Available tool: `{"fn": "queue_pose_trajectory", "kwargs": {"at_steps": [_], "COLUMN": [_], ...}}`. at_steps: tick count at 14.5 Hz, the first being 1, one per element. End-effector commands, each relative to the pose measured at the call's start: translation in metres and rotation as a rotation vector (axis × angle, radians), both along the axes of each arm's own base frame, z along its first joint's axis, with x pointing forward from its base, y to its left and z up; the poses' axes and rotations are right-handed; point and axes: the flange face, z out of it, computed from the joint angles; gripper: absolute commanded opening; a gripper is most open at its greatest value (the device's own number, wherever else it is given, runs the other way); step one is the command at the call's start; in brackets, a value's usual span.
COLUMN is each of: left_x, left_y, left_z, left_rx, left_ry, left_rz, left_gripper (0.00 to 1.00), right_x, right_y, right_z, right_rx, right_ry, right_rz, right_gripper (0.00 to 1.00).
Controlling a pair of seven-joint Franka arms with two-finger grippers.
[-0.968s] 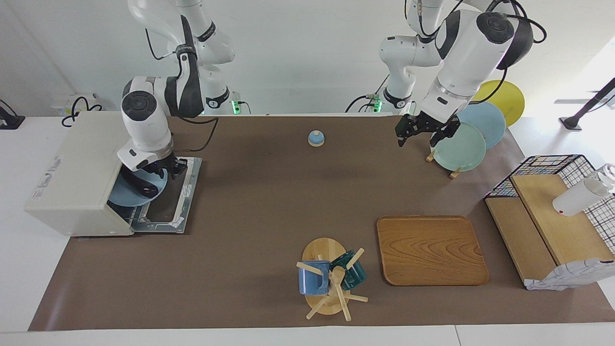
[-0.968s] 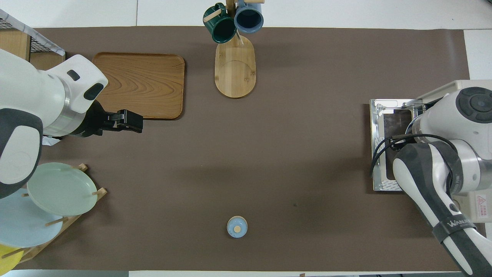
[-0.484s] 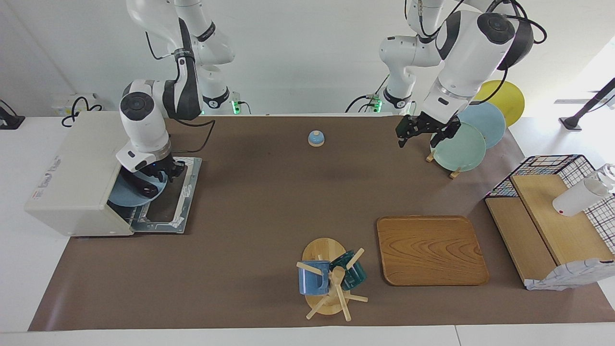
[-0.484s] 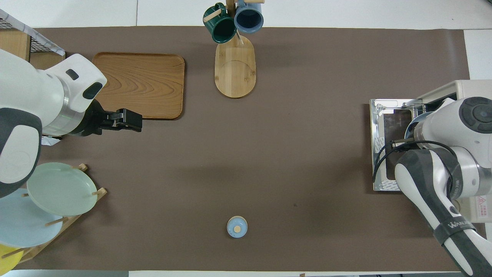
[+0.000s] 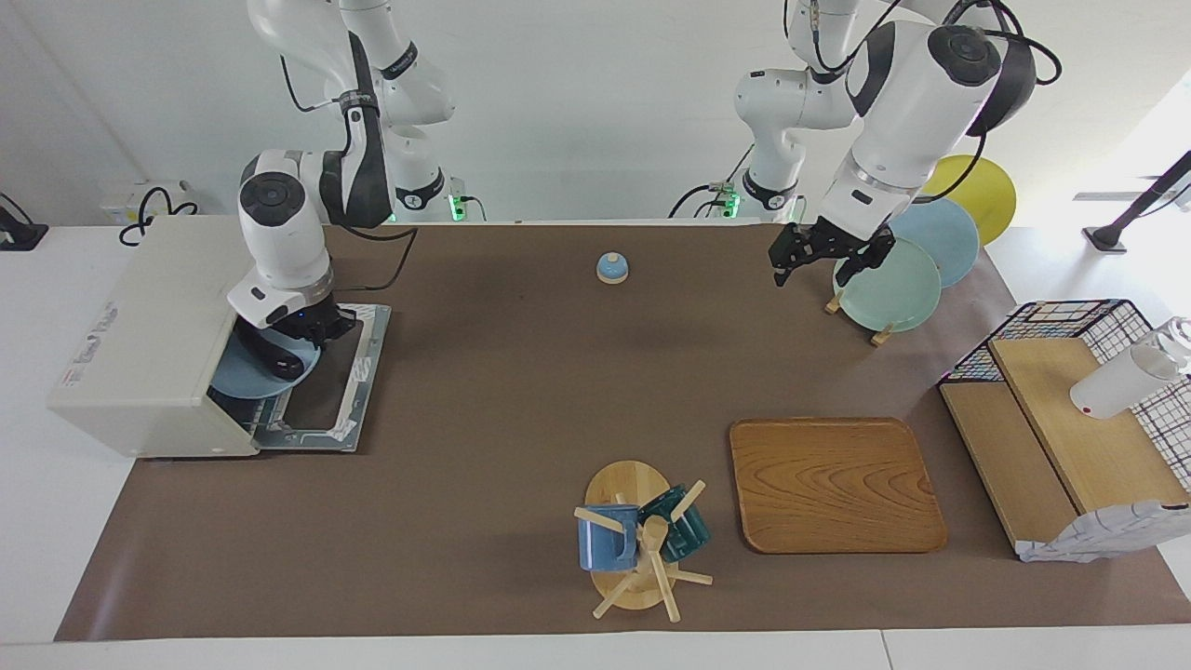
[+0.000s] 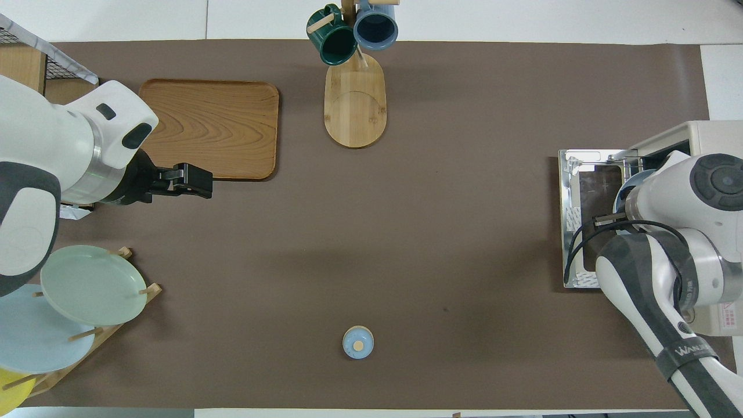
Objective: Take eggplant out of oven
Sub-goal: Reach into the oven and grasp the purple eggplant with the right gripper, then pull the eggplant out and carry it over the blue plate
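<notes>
The cream-white oven stands at the right arm's end of the table with its door dropped open; it also shows in the overhead view. A blue plate sticks out of its mouth. A dark glossy shape on the plate, the eggplant, is mostly visible beside my right gripper, which hangs low at the oven mouth. I cannot tell whether it touches the eggplant. In the overhead view my right arm hides the eggplant. My left gripper waits in the air beside the plate rack.
A plate rack with green, blue and yellow plates stands near the left arm. A small blue bell, a wooden tray, a mug tree and a wire shelf are on the brown mat.
My right arm's wrist has shifted slightly at the oven mouth, further over the plate. The plate sits a little deeper in the oven. The left arm has barely moved.
</notes>
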Motion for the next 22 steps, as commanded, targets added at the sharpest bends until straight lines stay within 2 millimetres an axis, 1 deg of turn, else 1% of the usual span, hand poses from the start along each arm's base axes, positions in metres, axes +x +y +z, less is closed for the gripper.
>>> {"fn": "queue_pose_trajectory", "kwargs": {"at_steps": [1, 3, 4, 5, 6, 7, 8, 9, 10, 11, 12, 13, 14, 15, 16, 17, 18, 19, 20, 21, 22], "left_x": [-0.001, 0.0, 0.0, 0.003, 0.007, 0.01, 0.014, 0.017, 0.021, 0.024, 0.025, 0.025, 0.027, 0.029, 0.032, 0.034, 0.036, 0.038, 0.042, 0.043, 0.043], "left_y": [0.002, 0.003, 0.004, 0.006, 0.009, 0.016, 0.024, 0.03, 0.034, 0.047, 0.052, 0.053, 0.061, 0.069, 0.071, 0.072, 0.074, 0.078, 0.084, 0.085, 0.083], "left_z": [-0.001, 0.0, 0.002, 0.0, 0.002, 0.003, 0.004, 0.005, 0.005, 0.006, 0.006, 0.006, 0.005, 0.005, 0.003, 0.005, 0.007, 0.01, 0.009, 0.01, 0.011], "left_rx": [-0.016, -0.017, -0.02, -0.018, -0.02, -0.021, -0.022, -0.025, -0.028, -0.024, -0.02, -0.02, -0.018, -0.018, -0.019, -0.021, -0.022, -0.024, -0.018, -0.011, -0.012], "left_ry": [-0.005, -0.01, -0.012, -0.01, -0.016, -0.02, -0.032, -0.049, -0.062, -0.069, -0.07, -0.073, -0.073, -0.078, -0.08, -0.089, -0.098, -0.11, -0.111, -0.119, -0.12], "left_rz": [0.016, 0.02, 0.02, 0.023, 0.029, 0.04, 0.053, 0.064, 0.075, 0.091, 0.092, 0.079, 0.083, 0.094, 0.098, 0.102, 0.105, 0.114, 0.123, 0.122, 0.119], "left_gripper": [1.0, 1.0, 1.0, 1.0, 1.0, 1.0, 1.0, 1.0, 1.0, 1.0, 1.0, 1.0, 1.0, 1.0, 1.0, 1.0, 1.0, 1.0, 1.0, 1.0, 1.0], "right_x": [0.013, 0.029, 0.034, 0.038, 0.04, 0.043, 0.042, 0.037, 0.037, 0.04, 0.043, 0.046, 0.044, 0.041, 0.038, 0.029, 0.019, 0.016, 0.015, 0.007, 0.008], "right_y": [0.032, 0.084, 0.107, 0.136, 0.166, 0.189, 0.219, 0.253, 0.285, 0.324, 0.362, 0.401, 0.438, 0.466, 0.479, 0.497, 0.511, 0.517, 0.52, 0.522, 0.522], "right_z": [0.017, 0.04, 0.05, 0.057, 0.061, 0.062, 0.062, 0.066, 0.066, 0.058, 0.05, 0.037, 0.021, 0.013, 0.005, 0.0, -0.015, -0.024, -0.029, -0.038, -0.038], "right_rx": [-0.019, -0.037, -0.038, 0.002, 0.051, 0.075, 0.085, 0.088, 0.088, 0.076, 0.075, 0.067, 0.05, 0.07, 0.101, 0.143, 0.143, 0.143, 0.159, 0.152, 0.156], "right_ry": [0.012, 0.01, 0.0, -0.011, -0.008, -0.011, -0.031, -0.044, -0.054, -0.058, -0.068, -0.068, -0.07, -0.096, -0.104, -0.111, -0.106, -0.108, -0.117, -0.104, -0.103], "right_rz": [0.054, 0.052, 0.059, 0.063, 0.046, 0.02, 0.01, 0.012, 0.004, -0.036, -0.052, -0.074, -0.106, -0.149, -0.189, -0.199, -0.196, -0.192, -0.188, -0.181, -0.195], "right_gripper": [0.0, 0.0, 0.0, 0.0, 0.0, 0.0, 0.0, 0.0, 0.0, 0.0, 0.0, 0.0, 0.0, 0.0, 0.0, 0.0, 0.0, 0.0, 0.0, 0.0, 0.0]}}
